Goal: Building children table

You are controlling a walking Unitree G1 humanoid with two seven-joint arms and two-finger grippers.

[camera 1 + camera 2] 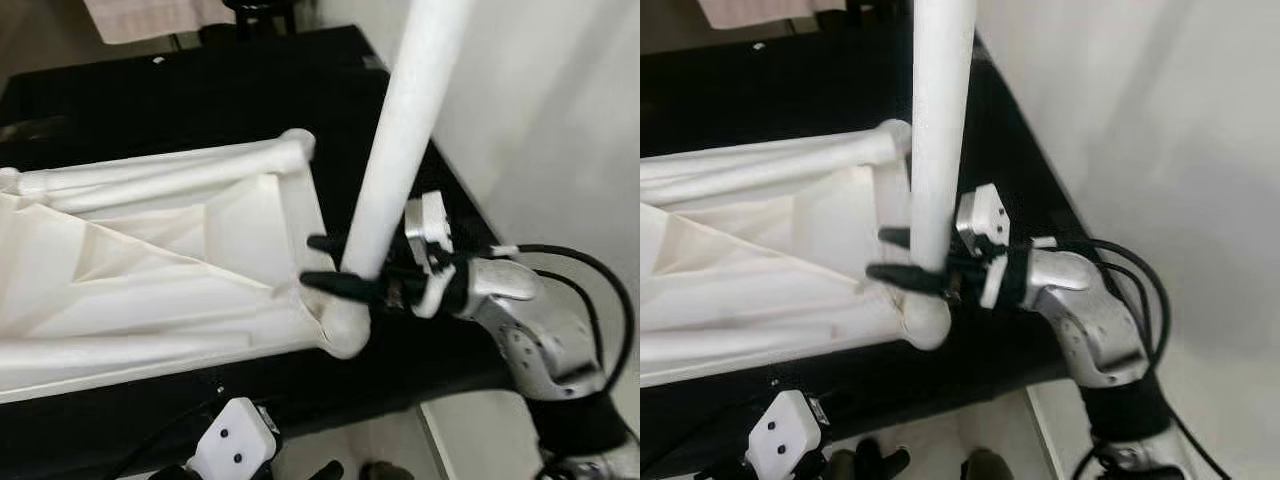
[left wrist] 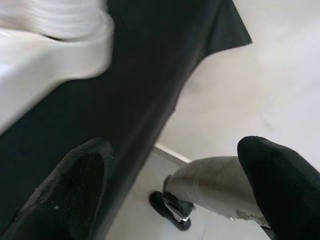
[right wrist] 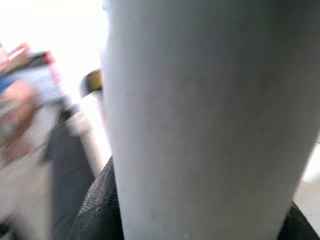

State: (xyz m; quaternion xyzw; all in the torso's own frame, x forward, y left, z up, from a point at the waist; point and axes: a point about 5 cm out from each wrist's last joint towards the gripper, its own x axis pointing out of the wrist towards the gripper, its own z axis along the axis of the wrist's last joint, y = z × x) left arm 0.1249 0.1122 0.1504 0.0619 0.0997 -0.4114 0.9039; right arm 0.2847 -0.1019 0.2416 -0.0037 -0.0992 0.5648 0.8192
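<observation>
A white children's table top (image 1: 150, 270) lies upside down on a black-covered surface (image 1: 200, 100), its ribbed underside facing up. A white round leg (image 1: 405, 140) stands upright in the near right corner socket (image 1: 340, 325). My right gripper (image 1: 330, 265) is shut on that leg just above the socket, one black finger on each side. The leg (image 3: 200, 125) looms very close in the right wrist view. My left gripper (image 2: 175, 200) hangs low in front of the surface edge, fingers spread apart with nothing between them; its white wrist block (image 1: 235, 440) sits at the bottom of the left eye view.
A second white leg (image 1: 160, 170) lies along the far edge of the table top. A white wall (image 1: 560, 120) stands close on the right. Pale floor (image 2: 260, 90) lies below the black cover's edge. A person's foot (image 2: 172, 215) is on the floor.
</observation>
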